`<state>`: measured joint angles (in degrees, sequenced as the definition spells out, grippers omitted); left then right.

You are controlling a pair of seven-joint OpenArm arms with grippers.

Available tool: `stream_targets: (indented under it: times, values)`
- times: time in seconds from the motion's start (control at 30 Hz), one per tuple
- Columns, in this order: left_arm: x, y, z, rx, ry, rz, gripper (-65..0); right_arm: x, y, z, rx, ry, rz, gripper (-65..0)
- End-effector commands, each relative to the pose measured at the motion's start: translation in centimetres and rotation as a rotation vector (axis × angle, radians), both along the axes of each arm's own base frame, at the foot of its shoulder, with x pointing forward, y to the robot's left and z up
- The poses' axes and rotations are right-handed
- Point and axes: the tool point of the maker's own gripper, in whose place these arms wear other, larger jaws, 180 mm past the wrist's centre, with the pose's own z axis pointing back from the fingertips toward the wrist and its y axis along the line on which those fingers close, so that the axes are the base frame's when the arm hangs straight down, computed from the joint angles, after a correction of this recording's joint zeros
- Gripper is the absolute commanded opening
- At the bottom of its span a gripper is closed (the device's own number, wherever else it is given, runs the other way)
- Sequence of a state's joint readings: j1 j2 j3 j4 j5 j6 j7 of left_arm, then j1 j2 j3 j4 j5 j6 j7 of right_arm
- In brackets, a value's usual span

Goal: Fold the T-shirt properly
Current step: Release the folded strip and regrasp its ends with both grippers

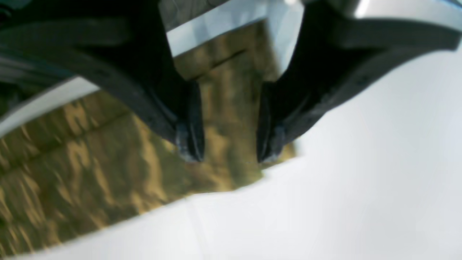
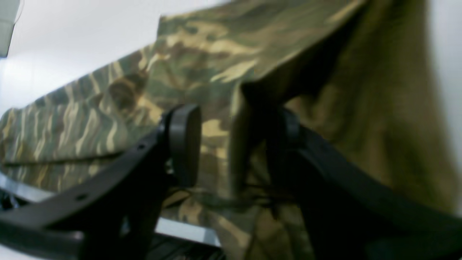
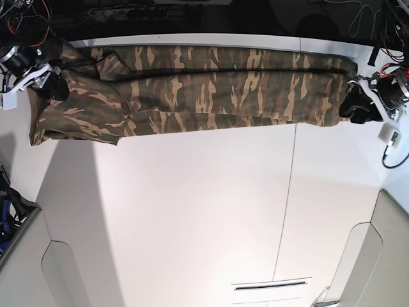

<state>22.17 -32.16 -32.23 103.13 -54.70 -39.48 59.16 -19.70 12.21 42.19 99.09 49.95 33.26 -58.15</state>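
The olive, brown and tan camouflage cloth T-shirt (image 3: 204,89) is laid in a long band along the far edge of the white worktop (image 3: 192,211). The left gripper (image 1: 229,151) is spread above its hem corner. The right gripper (image 2: 234,144) is spread around a raised fold.

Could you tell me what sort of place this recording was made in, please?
Probably a robotics lab bench: a bare white table, loose cables along its far edge, and two arms over a T-shirt.
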Motion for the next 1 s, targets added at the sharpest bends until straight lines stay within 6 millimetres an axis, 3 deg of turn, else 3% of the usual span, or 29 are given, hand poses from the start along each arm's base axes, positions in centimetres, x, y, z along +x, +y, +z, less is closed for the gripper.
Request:
stream_targets:
  times: [0.0, 0.07, 0.13, 0.23, 0.27, 0.43, 0.57, 0.97]
  values:
    - [0.7, 0.6, 1.8, -0.001, -0.063, 0.009, -37.7, 0.9, -0.7, 2.1, -0.004, -0.081, -0.012, -36.0]
    - [0.7, 1.5, 2.8, -0.028, -0.098, 0.055, -37.6, 1.1, -1.4, 3.5, -0.002, -0.126, -0.035, -36.0]
    - [0.6, 2.1, 3.6, -0.052, -0.128, 0.091, -32.8, 1.3, -1.7, 4.5, -0.017, -0.155, -0.039, -40.0]
    - [0.4, 2.3, 3.6, -0.071, -0.141, 0.12, -19.5, 2.0, -1.4, 5.4, -0.014, -0.187, -0.032, -58.4]
    - [0.2, 2.3, 3.4, -0.074, -0.136, 0.122, -17.7, 2.2, -1.3, 5.6, -0.007, -0.197, -0.031, -65.0]
    - [-1.0, 2.0, 1.7, -0.083, -0.096, 0.141, -17.7, 2.9, -1.3, 6.1, -0.007, -0.22, -0.027, -65.0]
    - [-1.4, 2.7, 0.2, -0.072, -0.074, 0.174, -17.7, 3.1, -0.6, 5.1, -0.002, -0.191, -0.005, -65.0]
    - [-2.9, 3.4, -5.4, -0.097, 0.04, 0.228, -17.7, 2.3, 4.2, -2.9, 0.081, -0.005, 0.085, -65.0]
